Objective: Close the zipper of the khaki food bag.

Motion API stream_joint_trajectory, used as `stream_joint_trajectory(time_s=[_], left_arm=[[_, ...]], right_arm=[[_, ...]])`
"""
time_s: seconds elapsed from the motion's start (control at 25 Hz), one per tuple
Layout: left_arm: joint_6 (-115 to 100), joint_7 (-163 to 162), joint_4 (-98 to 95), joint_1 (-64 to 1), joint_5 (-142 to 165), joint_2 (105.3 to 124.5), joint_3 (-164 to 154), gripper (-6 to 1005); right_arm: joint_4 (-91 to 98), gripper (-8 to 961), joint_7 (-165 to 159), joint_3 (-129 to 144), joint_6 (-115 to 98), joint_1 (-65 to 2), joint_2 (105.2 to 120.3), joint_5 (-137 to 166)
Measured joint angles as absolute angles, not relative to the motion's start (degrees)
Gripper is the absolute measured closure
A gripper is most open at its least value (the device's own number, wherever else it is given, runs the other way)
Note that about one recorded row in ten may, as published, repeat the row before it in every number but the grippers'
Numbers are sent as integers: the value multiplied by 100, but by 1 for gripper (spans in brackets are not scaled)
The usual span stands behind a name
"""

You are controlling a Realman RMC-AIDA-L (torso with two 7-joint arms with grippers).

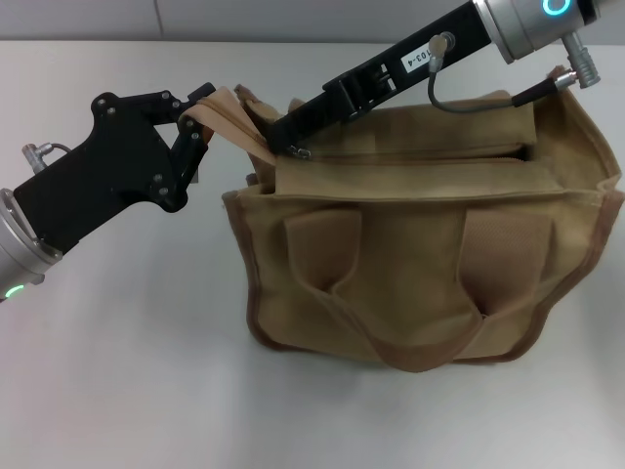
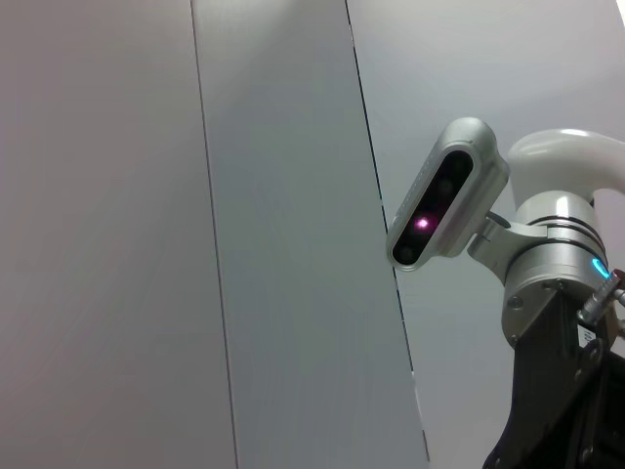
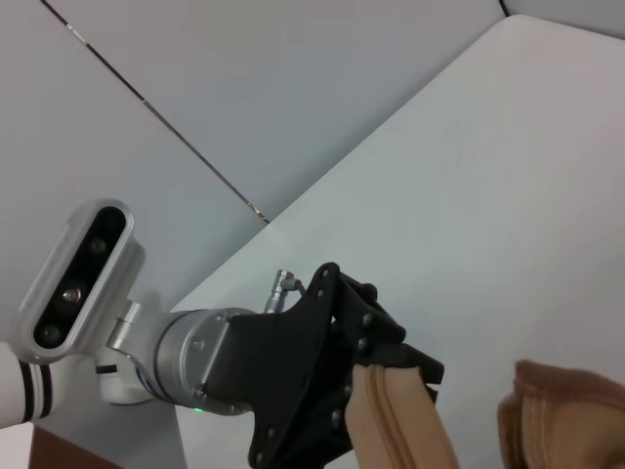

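Right of centre in the head view, the khaki food bag (image 1: 420, 244) stands upright on the white desk (image 1: 117, 391), a boxy tan canvas tote with darker brown piping along its lower edge and one wide looped handle hanging down its near face. Along its top runs the zipper (image 1: 420, 156), a long khaki-taped line; its small silver pull tab (image 1: 299, 150) sits at the left end of the bag's top.

At the upper left of that frame, the left gripper (image 1: 200, 122) has its black fingers (image 1: 191, 140) closed on a tan fabric tab (image 1: 229, 115) pulled out from the bag's left end. The right wrist view shows the same black fingers (image 3: 376, 337) clamped around that khaki strip (image 3: 395, 420).

From the upper right, the right gripper (image 1: 289, 135) reaches down along the bag's top, its tip just beside the pull tab; I cannot tell whether its fingers are closed on it.

Bare desk lies to the left and in front of the bag, while the bag's right side runs to the frame's right edge
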State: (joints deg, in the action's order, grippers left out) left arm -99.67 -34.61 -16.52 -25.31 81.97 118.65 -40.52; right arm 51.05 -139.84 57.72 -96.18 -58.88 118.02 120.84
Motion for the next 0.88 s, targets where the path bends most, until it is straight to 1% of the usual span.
stream_joint_trajectory(time_s=[0.72,0.88], left_arm=[[-9978,-3462,-1654,-2593,8192,11865,-4052,939],[-9975,-3463,-1652,-2593,8180,11865,-4050,938]], right_arm=[[5131,728,-13928,5815,-9595,-5890,11805,12231],[5261,744,-13871,5780,-9603,-5829,11805,12232]])
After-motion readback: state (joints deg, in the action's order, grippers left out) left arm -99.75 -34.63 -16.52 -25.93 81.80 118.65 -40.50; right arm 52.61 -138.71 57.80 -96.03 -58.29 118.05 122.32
